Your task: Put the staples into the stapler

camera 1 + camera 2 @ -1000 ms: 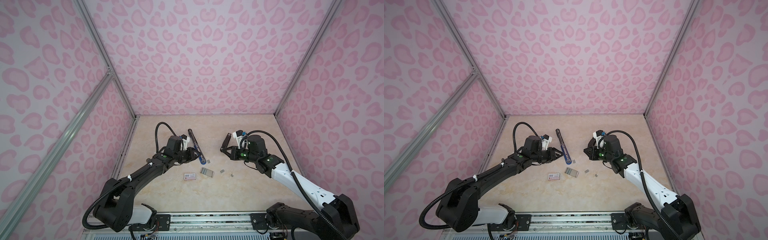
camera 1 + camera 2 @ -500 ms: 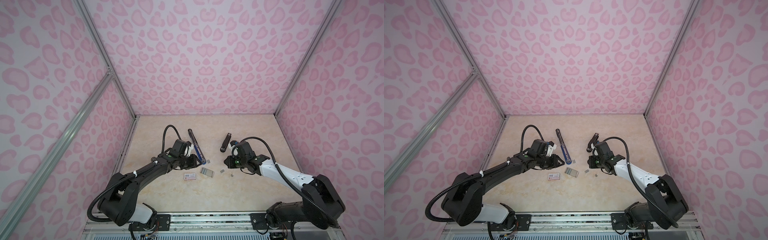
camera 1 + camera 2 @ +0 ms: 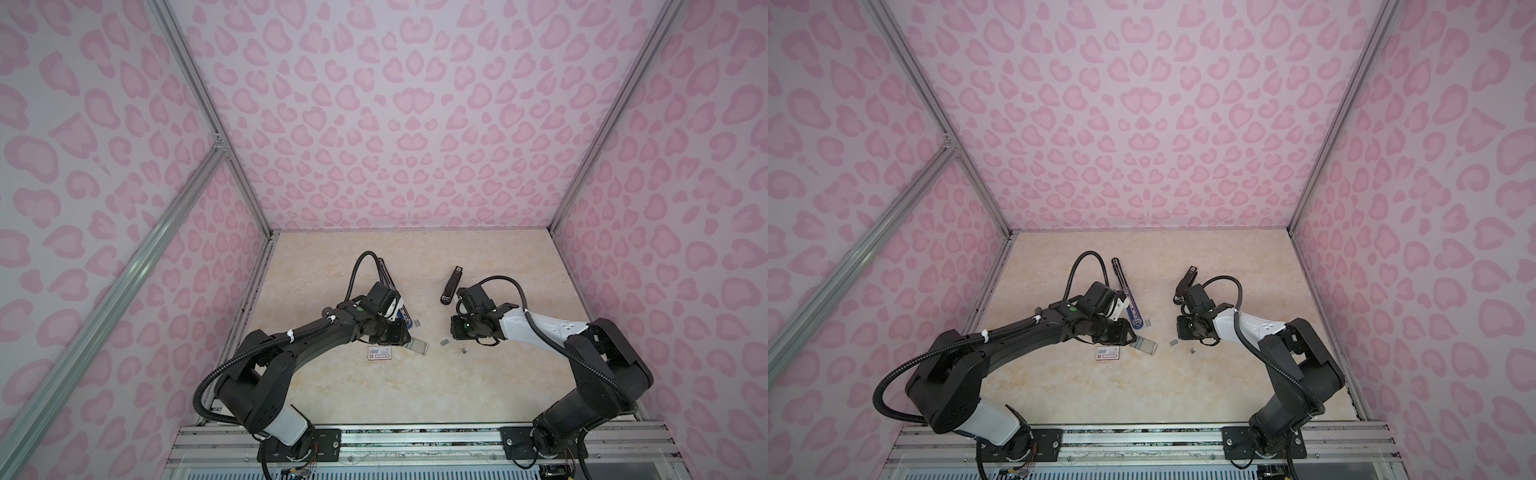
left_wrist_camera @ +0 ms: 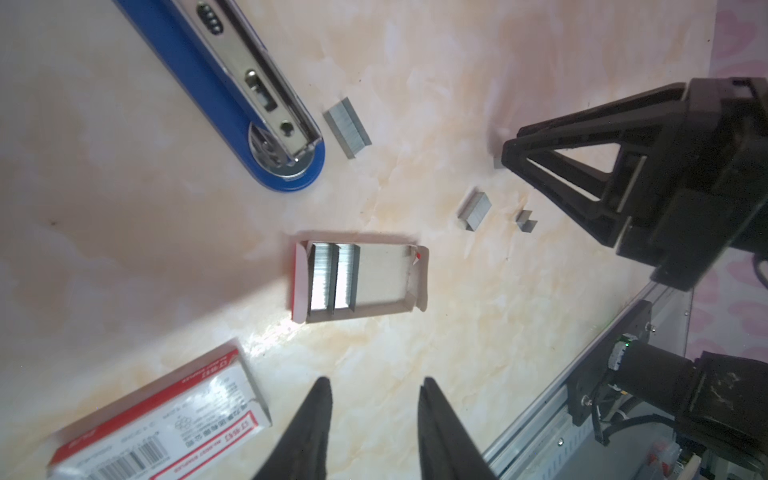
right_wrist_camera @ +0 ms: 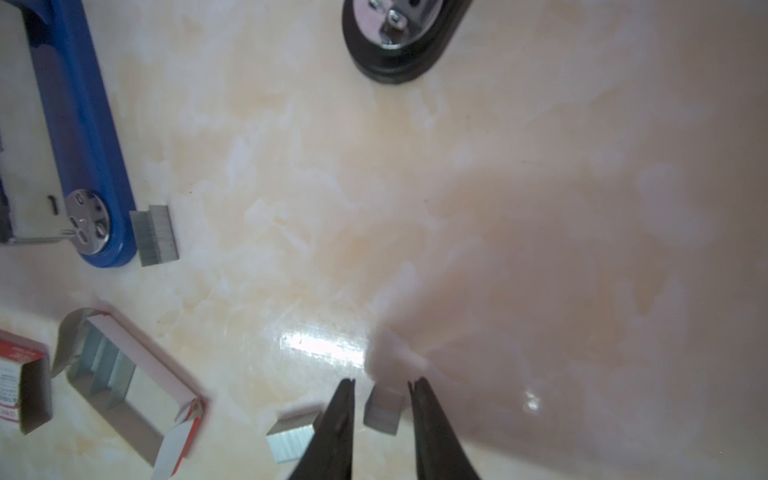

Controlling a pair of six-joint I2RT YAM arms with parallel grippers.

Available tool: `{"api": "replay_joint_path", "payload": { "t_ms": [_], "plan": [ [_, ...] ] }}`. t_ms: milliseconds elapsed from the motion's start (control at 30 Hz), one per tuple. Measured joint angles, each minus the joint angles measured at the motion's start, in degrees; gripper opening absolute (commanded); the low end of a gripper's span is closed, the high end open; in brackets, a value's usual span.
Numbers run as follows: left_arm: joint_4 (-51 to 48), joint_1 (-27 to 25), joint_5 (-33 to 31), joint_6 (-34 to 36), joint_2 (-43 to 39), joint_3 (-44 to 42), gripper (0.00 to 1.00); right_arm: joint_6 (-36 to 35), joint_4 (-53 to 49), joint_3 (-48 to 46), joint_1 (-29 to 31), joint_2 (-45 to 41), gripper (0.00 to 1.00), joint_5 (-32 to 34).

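Staples [image 4: 332, 278]: two strips in your tray [image 4: 298, 286], centre; four loose pieces [image 4: 473, 208] nearby. Right wrist view shows one piece [image 5: 384, 409] between parted right jaws, hidden in both top views. Left jaws parted, empty.

The right hand [image 3: 453, 335] hangs near loose staples [image 3: 444, 343].

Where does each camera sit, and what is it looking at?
Top views: high above, looking down at the table; both arms show.
Left wrist: on the left arm, facing the staple tray; left gripper shows.
Right wrist: on the right arm, facing a staple piece; right gripper straddles it.
Shared: both wrist views show the blue stapler.
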Motion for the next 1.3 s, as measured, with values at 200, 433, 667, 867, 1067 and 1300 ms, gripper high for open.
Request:
{"api": "replay_joint_path", "payload": {
  "t_ms": [200, 433, 667, 867, 1067, 1300],
  "plan": [
    [-2.56, -2.69, -2.43, 1.95, 3.56, 3.87, 0.25, 0.00, -0.55, -0.09, 0.02, -3.93, 0.32, 0.26],
    [-5.51, -5.46, -5.11, 3.21, 8.70, 8.35, 0.18, 0.39, -0.85, -3.93, 0.02, -13.66, 0.30, -0.07],
    [-8.11, -6.60, -8.92, 3.98, 13.77, 12.22, 0.20, 2.60, -1.64, -8.70, 0.02, -22.36, 0.29, -0.50],
    [-9.25, -7.10, -10.36, 4.00, 16.31, 13.92, 0.22, 3.23, -2.23, -10.27, -0.07, -25.62, 0.28, -0.22],
    [-9.70, -7.45, -11.41, 4.33, 17.75, 14.34, 0.22, 3.65, -2.49, -10.40, -0.22, -26.03, 0.27, -0.07],
    [-9.73, -7.72, -12.70, 4.44, 19.02, 15.34, 0.20, 3.85, -2.40, -10.93, -0.35, -26.38, 0.27, -0.09]
  ]
}}
